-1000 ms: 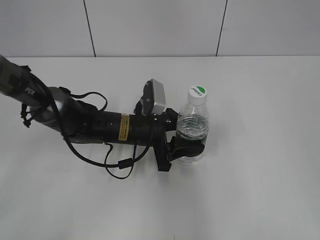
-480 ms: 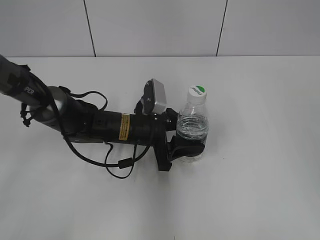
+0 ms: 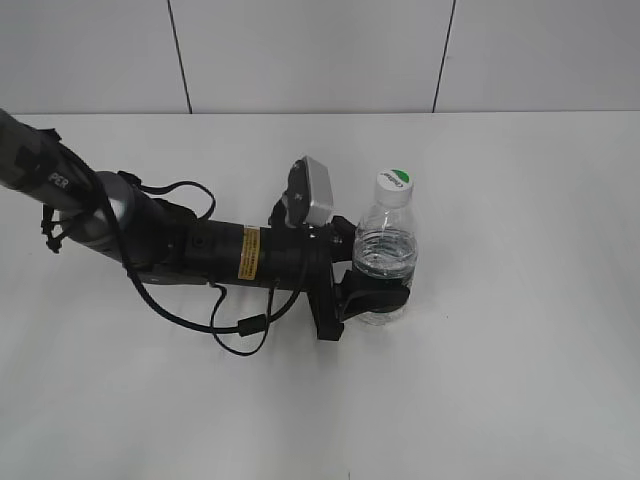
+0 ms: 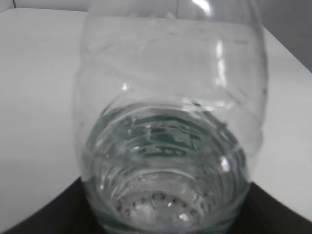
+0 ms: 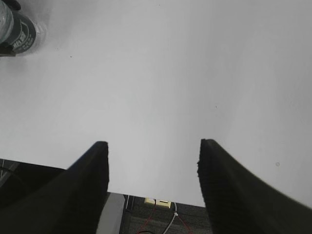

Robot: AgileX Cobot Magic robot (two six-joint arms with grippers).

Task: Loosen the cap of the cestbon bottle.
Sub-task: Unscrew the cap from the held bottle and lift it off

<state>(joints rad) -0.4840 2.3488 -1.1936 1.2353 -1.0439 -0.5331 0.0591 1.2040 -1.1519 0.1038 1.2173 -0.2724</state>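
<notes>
Low on the white counter (image 3: pixel 520 380), the left end effector (image 3: pixel 372 295) is clasping the cestbon bottle (image 3: pixel 385 262) around its lower body, its black fingers (image 3: pixel 375 293) wrapping the dark green label from the left side. The bottle is standing upright near the middle of the counter, clear plastic with ribbed shoulders showing above the grip. The cap (image 3: pixel 394 186) is sitting on the narrow neck, white with a green patch on top, and nothing is touching it.

Moving outward, the left arm (image 3: pixel 200 255) is lying nearly level with the counter, stretching from the bottle back toward the left edge of the exterior view. A grey wrist camera (image 3: pixel 316 192) is riding on top just behind the end effector, tilted toward the bottle. A yellow label is showing on the black forearm, and black cables (image 3: pixel 240 330) are looping beneath it onto the counter. Farther left the arm is bending upward and leaving the picture.

Seen from the left wrist, the bottle (image 4: pixel 168 146) is filling almost the whole picture, very close and blurred.

Seen from the right wrist, the right end effector (image 5: pixel 153 190) is holding its two dark fingers (image 5: pixel 90 180) apart with nothing between them, hovering over bare counter (image 5: pixel 161 87) near its edge. The bottle (image 5: pixel 17 29) is showing only in the far top-left corner, well apart from it.
</notes>
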